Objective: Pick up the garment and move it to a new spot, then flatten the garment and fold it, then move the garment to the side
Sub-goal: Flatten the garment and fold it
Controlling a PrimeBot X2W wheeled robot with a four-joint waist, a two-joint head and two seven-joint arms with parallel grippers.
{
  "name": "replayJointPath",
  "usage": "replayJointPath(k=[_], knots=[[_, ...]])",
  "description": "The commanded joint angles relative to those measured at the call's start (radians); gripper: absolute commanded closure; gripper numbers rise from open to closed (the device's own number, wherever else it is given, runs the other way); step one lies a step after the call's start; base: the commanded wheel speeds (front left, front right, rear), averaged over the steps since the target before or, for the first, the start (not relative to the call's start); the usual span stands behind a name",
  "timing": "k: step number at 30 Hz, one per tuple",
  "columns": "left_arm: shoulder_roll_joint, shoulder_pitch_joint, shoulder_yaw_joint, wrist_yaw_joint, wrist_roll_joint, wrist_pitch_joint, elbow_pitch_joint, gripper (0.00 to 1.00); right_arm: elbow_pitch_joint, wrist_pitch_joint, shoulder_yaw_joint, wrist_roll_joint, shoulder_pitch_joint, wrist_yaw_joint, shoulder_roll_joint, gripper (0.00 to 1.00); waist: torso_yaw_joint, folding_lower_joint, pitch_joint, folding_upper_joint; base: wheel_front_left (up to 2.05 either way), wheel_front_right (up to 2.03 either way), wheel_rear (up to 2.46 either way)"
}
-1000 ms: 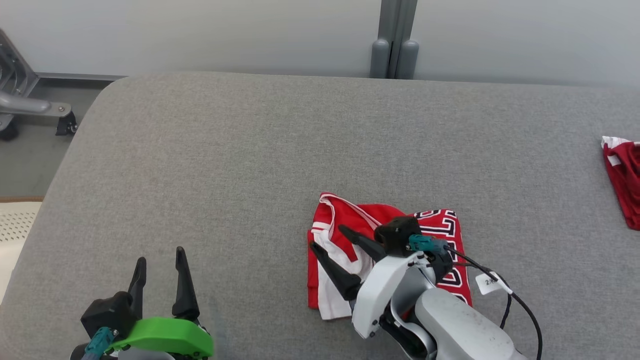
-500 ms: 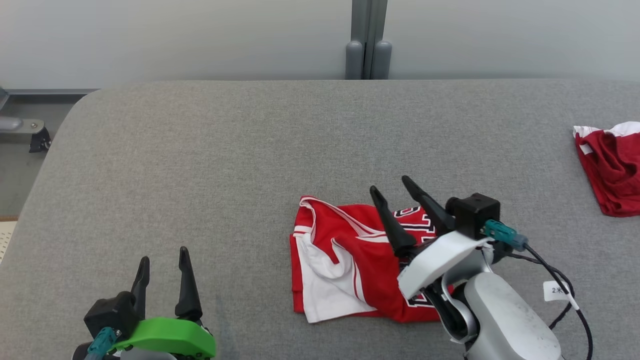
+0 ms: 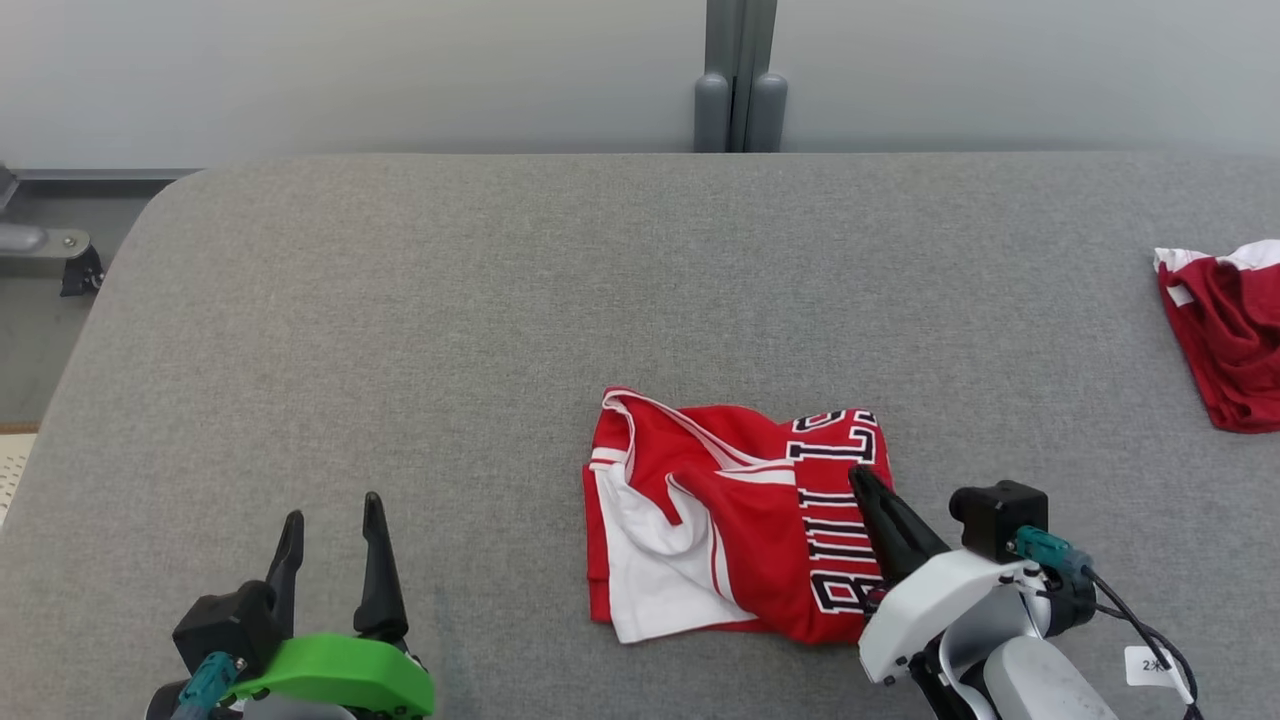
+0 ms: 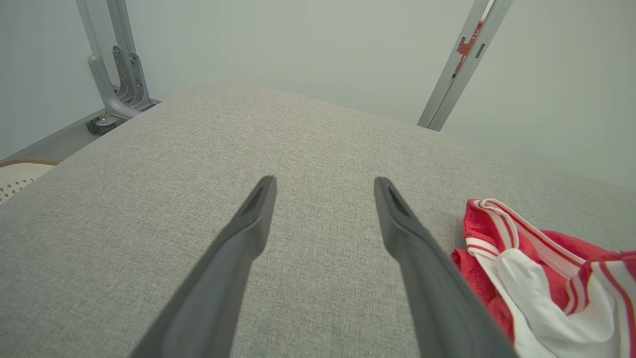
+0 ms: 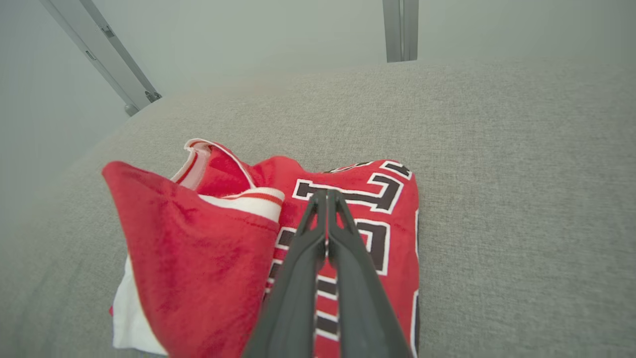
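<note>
The garment [image 3: 720, 510] is a red jersey with white trim and black lettering, lying folded on the grey padded table [image 3: 450, 300]. My right gripper [image 3: 860, 476] hovers over the garment's right, lettered half, fingers pressed together with no cloth between them. The right wrist view shows the same shut fingers [image 5: 325, 194] above the lettering of the garment [image 5: 198, 238]. Off to the left of the garment, near the front edge, my left gripper [image 3: 332, 508] stands open and empty. In the left wrist view, my left gripper [image 4: 324, 180] is spread over bare table, with the garment [image 4: 536, 253] at the lower right.
A second crumpled red and white cloth [image 3: 1225, 330] lies at the table's right edge. A grey post [image 3: 740, 80] stands behind the far edge against a pale wall. A metal frame foot [image 3: 40, 250] sits on the floor at the left.
My right gripper swung from the garment's left part to its right, drew back toward the near edge and went from open to shut. The head camera shifted a little. The left gripper stayed put.
</note>
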Motion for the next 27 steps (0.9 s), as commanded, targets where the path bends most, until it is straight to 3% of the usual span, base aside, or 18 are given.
replayJointPath(k=[1, 12, 23, 27], knots=[[0.01, -0.018, -0.001, 0.006, 0.01, 0.003, 0.0, 0.0, 0.02, -0.002, 0.002, 0.008, -0.001, -0.001, -0.001, 1.0, 0.01, 0.0, 0.004, 0.0, 0.0, 0.0, 0.0], [0.018, -0.021, -0.002, 0.006, 0.008, 0.004, 0.002, 0.0, 0.221, -0.042, 0.117, 0.079, -0.096, -0.001, -0.001, 1.0, 0.075, 0.0, 0.001, 0.0, 0.0, 0.0, 0.0], [0.018, -0.019, -0.004, 0.012, 0.002, 0.004, -0.008, 0.0, 0.309, -0.044, 0.453, 0.204, -0.188, -0.001, -0.003, 1.0, 0.138, 0.0, 0.011, 0.0, 0.0, 0.0, 0.0], [0.014, -0.018, -0.002, 0.015, -0.001, 0.0, -0.007, 0.0, 0.33, -0.061, 0.522, 0.241, -0.209, -0.001, -0.003, 1.0, 0.146, 0.0, 0.016, 0.0, 0.0, 0.0, 0.0]])
